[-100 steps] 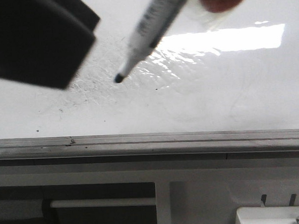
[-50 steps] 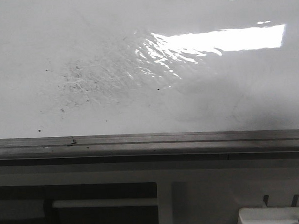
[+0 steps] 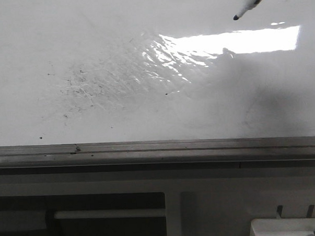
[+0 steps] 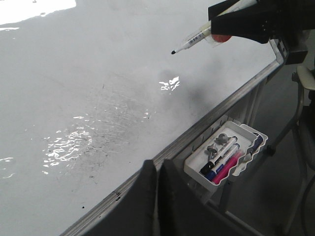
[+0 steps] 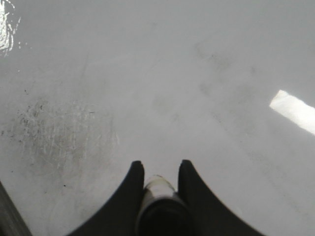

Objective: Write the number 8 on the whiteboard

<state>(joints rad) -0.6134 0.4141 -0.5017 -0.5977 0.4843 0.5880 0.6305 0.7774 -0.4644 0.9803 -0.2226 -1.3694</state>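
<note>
Nothing written yet
Right end effector (image 5: 158, 194) clamps marker (image 3: 250, 1) at whiteboard's (image 3: 147, 113) one o'clock; tip hovers.

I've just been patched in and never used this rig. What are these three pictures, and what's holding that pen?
A two-armed robot faces a whiteboard. The front picture looks forward over the board; the other two come from cameras on each wrist. The right pincer is shut on a marker, its tip seemingly just off the board. The left pincer looks shut and empty. Only grey erased smudges show; no 8 is written yet. A small tray of spare markers hangs under the board's edge.
</note>
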